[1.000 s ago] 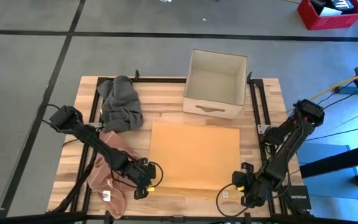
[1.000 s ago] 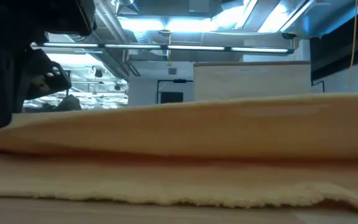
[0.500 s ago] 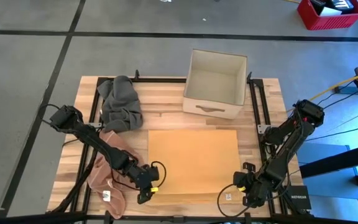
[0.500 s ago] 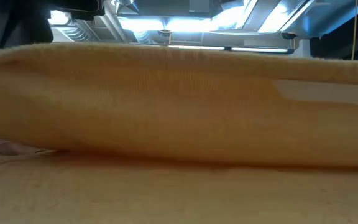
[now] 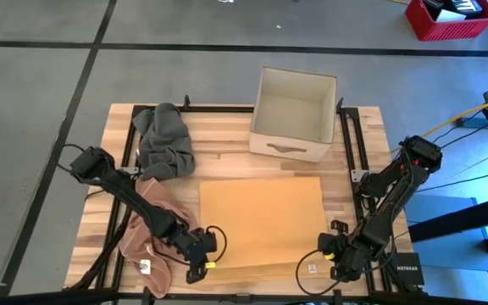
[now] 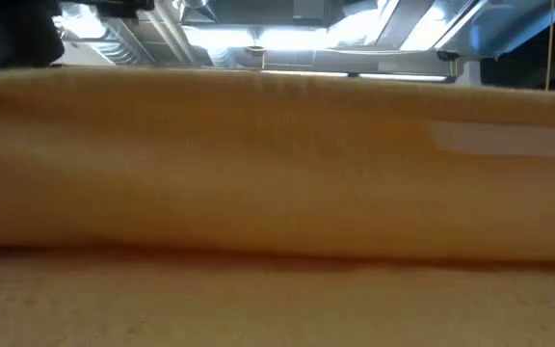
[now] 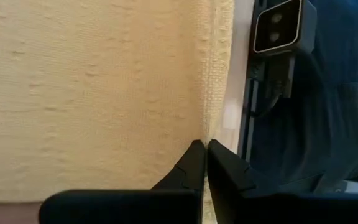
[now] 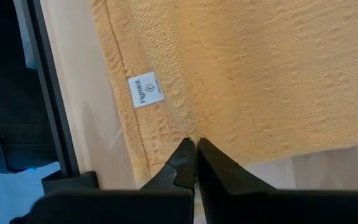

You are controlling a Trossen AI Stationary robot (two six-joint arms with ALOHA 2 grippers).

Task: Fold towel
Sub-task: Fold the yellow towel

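Yellow towel [image 5: 261,222] lies spread on the wooden table [image 5: 227,161], in the near half, just in front of the open box [image 5: 293,114]. Its near edge is lifted off the wood; in the low view that raised fold fills nearly the whole width.

Left gripper [image 5: 200,263] sits at the towel's near-left corner. Wrist view: fingers [image 7: 191,168] pressed together with the towel's hemmed edge pinched between the tips. Jaws closed on cloth.

Right gripper [image 5: 329,254] sits at the near-right corner. Wrist view: tips [image 8: 194,149] meet on the towel's woven border, jaws likewise clamped on it.

Label [image 8: 146,91]: small white tag sewn on the towel's border beside the right fingers, reads "Figmint" with a small round mark under it.

A dark unit [image 5: 407,273] off the table's near-right corner carries the word "NETGEAR".

Grey cloth [image 5: 164,141] heaped at the far left of the table. Pink cloth [image 5: 146,229] bunched under the left arm, with its own small white tag; print too small to read.
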